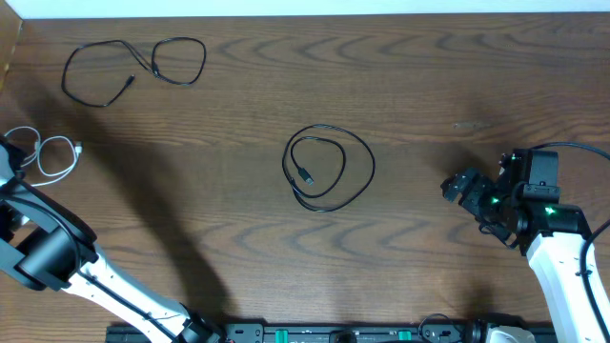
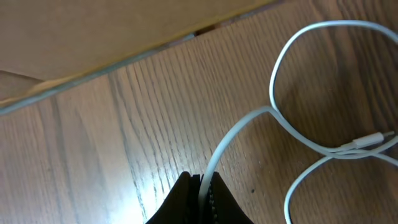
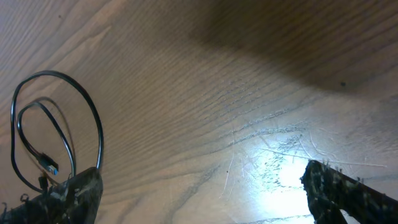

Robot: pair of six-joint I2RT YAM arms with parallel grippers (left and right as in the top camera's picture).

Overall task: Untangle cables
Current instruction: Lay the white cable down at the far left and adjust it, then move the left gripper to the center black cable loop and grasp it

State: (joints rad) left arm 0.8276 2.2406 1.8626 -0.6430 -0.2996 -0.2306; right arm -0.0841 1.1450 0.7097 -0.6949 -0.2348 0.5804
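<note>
The white cable (image 1: 52, 157) lies looped at the table's far left; in the left wrist view it (image 2: 280, 118) curls over the wood with its plug at the right. My left gripper (image 2: 202, 186) is shut on the white cable's strand; in the overhead view only its arm shows at the left edge. One black cable (image 1: 329, 167) lies coiled at the table's middle and shows in the right wrist view (image 3: 56, 124). Another black cable (image 1: 133, 67) lies looped at the back left. My right gripper (image 1: 462, 188) is open and empty, right of the coiled cable.
The table's back edge meets a pale wall (image 2: 93, 37). The left arm (image 1: 57, 252) stretches across the front left. The right arm's base (image 1: 562, 248) stands at the front right.
</note>
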